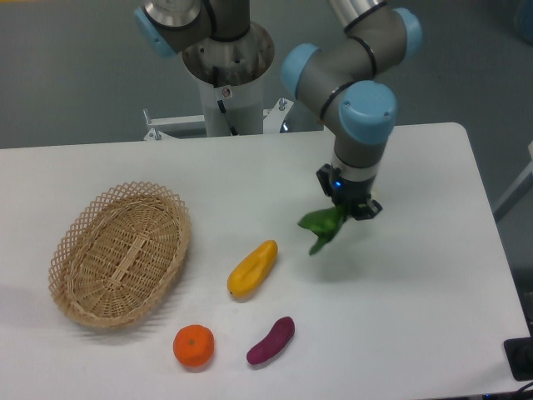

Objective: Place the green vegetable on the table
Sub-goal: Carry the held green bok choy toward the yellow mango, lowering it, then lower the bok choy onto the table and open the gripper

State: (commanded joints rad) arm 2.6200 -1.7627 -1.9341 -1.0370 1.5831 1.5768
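The green vegetable (321, 227) hangs leaf-end down from my gripper (345, 208), which is shut on its upper end. It is held above the white table (416, 300), right of the table's middle. Its tip does not touch the surface. The stalk end is hidden between the fingers.
A yellow oblong fruit (252, 268) lies just left of the vegetable. A purple sweet potato (271, 340) and an orange (193, 346) sit near the front edge. A woven wicker basket (121, 252) stands at the left. The robot base (226, 75) rises at the back.
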